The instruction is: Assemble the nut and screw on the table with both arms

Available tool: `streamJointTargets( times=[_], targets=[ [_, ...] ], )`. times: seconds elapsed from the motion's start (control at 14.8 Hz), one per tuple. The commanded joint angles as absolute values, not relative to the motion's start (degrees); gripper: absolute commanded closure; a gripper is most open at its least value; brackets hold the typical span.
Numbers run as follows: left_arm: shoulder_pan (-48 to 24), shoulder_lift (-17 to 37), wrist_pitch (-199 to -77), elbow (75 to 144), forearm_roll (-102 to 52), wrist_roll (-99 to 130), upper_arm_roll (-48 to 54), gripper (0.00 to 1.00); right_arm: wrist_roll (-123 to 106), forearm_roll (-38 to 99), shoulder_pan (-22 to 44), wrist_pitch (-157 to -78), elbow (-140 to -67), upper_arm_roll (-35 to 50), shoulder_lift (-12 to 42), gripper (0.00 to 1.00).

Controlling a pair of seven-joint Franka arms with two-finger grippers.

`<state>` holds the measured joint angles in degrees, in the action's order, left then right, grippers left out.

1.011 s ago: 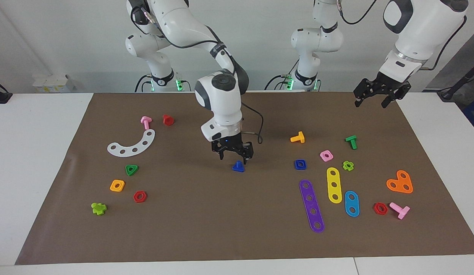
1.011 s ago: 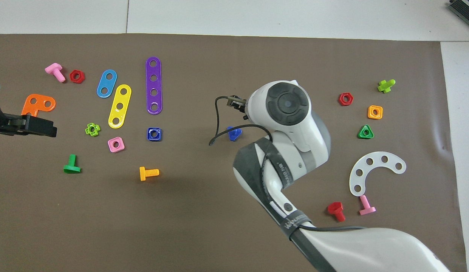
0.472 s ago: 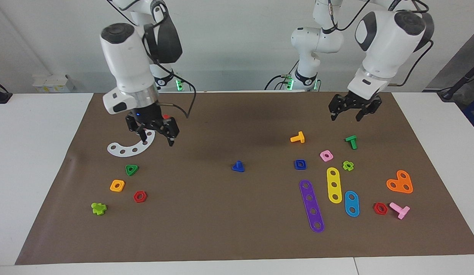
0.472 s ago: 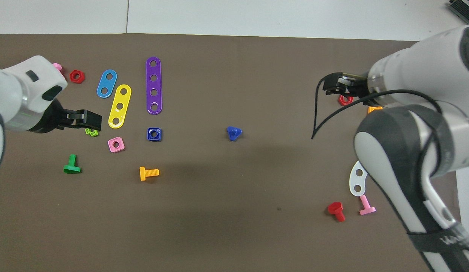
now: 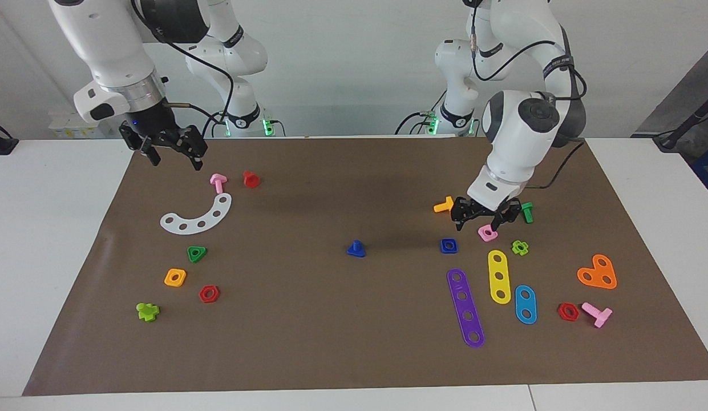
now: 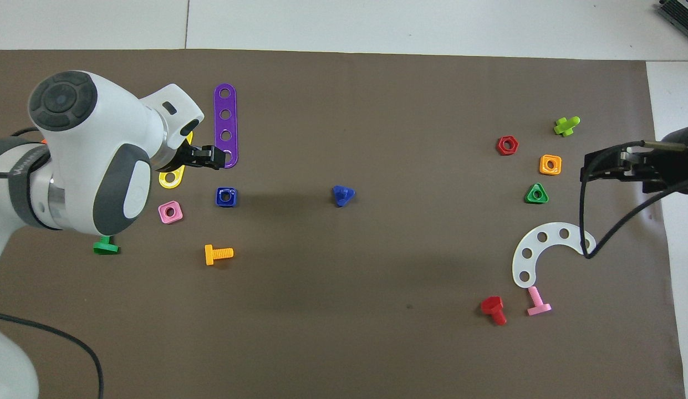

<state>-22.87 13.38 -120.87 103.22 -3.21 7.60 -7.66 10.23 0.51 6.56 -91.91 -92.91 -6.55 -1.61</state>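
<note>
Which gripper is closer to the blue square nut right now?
Left. The left gripper hangs open well above the mat beside the blue square nut, by the pink nut. The right gripper, open, is raised over the mat's corner at the right arm's end.

On the white table (image 5: 57, 240) we log a brown mat (image 5: 354, 331) that carries all the loose parts.

At centre we list the blue screw (image 5: 356, 249), head down. At 3 o'clock in the facing view we count the blue nut (image 5: 448, 246), pink square nut (image 5: 487, 233), orange bolt (image 5: 444, 205), green bolt (image 5: 525, 212), lime cross nut (image 5: 520, 248), purple strip (image 5: 465, 307), yellow strip (image 5: 498, 276), blue strip (image 5: 525, 304), orange plate (image 5: 598, 272), red hex nut (image 5: 568, 311) and pink bolt (image 5: 597, 313).

At 9 o'clock we count a white curved strip (image 5: 196, 216), pink bolt (image 5: 218, 182), red bolt (image 5: 251, 179), green triangular nut (image 5: 197, 253), orange square nut (image 5: 175, 277), red hex nut (image 5: 209, 294) and lime cross bolt (image 5: 147, 311).
</note>
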Motion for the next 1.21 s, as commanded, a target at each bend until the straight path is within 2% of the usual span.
streamJointTargets(
  times=[0.0, 0.34, 0.47, 0.67, 1.15],
  targets=[
    [-24.78, 15.64, -128.56, 107.12, -3.96, 7.3, -8.61, 0.1, 7.56, 0.88, 4.4, -90.26, -93.07, -5.8, -2.72, 0.0],
    [-25.58, 18.11, -134.38, 111.7, -3.96, 4.31, -8.53, 0.12, 6.42, -0.7, 4.31, -93.87, -97.73, -5.63, -4.83, 0.0],
    [-25.4, 17.58, -134.3, 113.72, -3.96, 1.5, -8.53, 0.13, 5.98, -2.1, 3.78, -93.0, -96.34, -5.1, -4.22, 0.0],
    [-25.58, 17.49, -134.38, 115.48, -4.04, 1.49, -8.53, 0.14, 5.98, -2.29, 3.17, -87.99, -90.37, -4.83, -1.94, 0.0],
    [-25.66, 17.4, -135.79, 117.51, -4.65, 2.2, -8.35, 0.19, 5.98, -1.41, 2.81, -88.42, -91.84, -4.48, -2.72, 0.0]
  ],
)
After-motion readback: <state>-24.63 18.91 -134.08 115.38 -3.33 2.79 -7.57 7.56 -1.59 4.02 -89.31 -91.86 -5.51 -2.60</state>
